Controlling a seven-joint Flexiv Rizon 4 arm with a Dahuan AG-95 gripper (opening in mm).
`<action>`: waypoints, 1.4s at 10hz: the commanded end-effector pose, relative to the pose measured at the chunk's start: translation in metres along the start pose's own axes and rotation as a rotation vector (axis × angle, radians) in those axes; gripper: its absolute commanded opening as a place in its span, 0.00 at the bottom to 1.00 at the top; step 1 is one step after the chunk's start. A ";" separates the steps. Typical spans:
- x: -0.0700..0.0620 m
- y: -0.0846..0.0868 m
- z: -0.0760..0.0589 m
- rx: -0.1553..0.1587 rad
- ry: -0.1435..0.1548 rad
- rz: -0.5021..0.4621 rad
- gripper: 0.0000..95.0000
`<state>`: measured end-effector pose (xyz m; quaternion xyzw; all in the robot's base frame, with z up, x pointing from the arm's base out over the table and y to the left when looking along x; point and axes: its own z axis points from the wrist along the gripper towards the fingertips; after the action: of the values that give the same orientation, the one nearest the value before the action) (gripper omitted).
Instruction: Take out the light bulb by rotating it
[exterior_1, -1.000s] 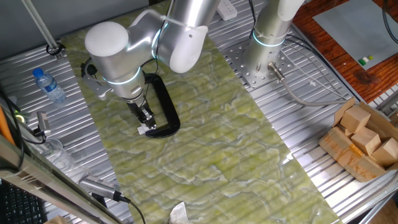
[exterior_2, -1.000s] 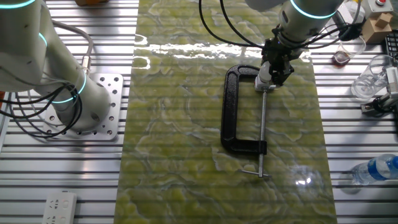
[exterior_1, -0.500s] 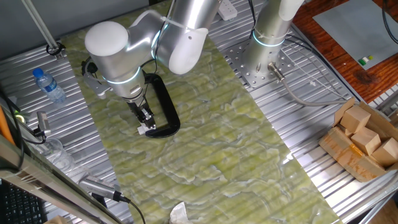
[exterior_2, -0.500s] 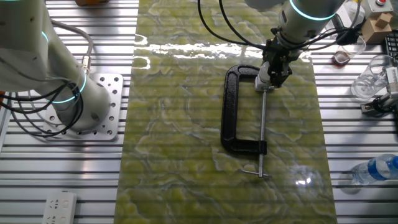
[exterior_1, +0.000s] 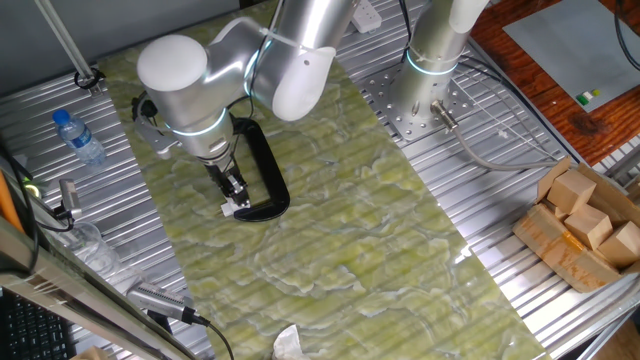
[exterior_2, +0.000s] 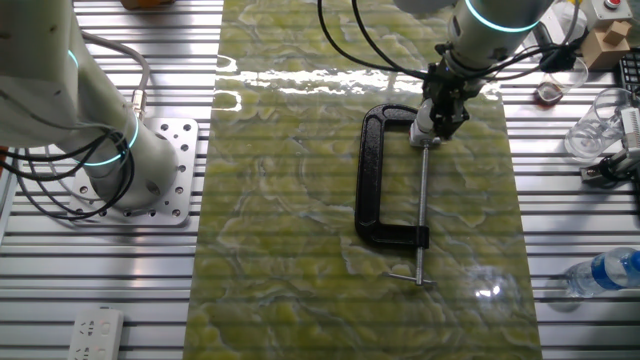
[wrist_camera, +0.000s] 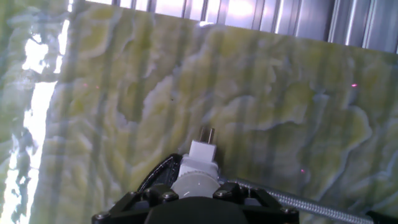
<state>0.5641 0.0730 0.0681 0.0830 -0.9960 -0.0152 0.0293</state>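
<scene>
The light bulb (wrist_camera: 194, 185) is a small matte white dome, low in the hand view, sitting in a white boxy socket piece (wrist_camera: 202, 152). My gripper (wrist_camera: 196, 195) is shut on the bulb, with a black fingertip (wrist_camera: 163, 196) pressed against each side of it. In the fixed views the gripper (exterior_1: 233, 196) (exterior_2: 440, 115) reaches down to the jaw end of a black C-shaped clamp (exterior_1: 262, 170) (exterior_2: 372, 180) that lies flat on the green marbled mat. Only a white sliver of the socket piece (exterior_2: 421, 127) shows under the fingers there. The clamp's metal screw rod (exterior_2: 421, 210) runs away from the socket.
A second arm's base (exterior_2: 110, 150) (exterior_1: 430, 60) stands on the metal table beside the mat. A water bottle (exterior_1: 78, 137) (exterior_2: 605, 270), a clear glass (exterior_2: 590, 130), a power strip (exterior_2: 95, 330) and a cardboard box of wooden blocks (exterior_1: 585, 225) lie off the mat.
</scene>
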 end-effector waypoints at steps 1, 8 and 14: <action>0.000 0.000 -0.001 0.000 -0.002 0.000 0.00; 0.000 0.000 0.000 0.008 -0.003 -0.494 0.00; 0.001 0.000 0.000 0.013 0.001 -0.851 0.00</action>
<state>0.5636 0.0731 0.0689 0.4147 -0.9095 -0.0192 0.0217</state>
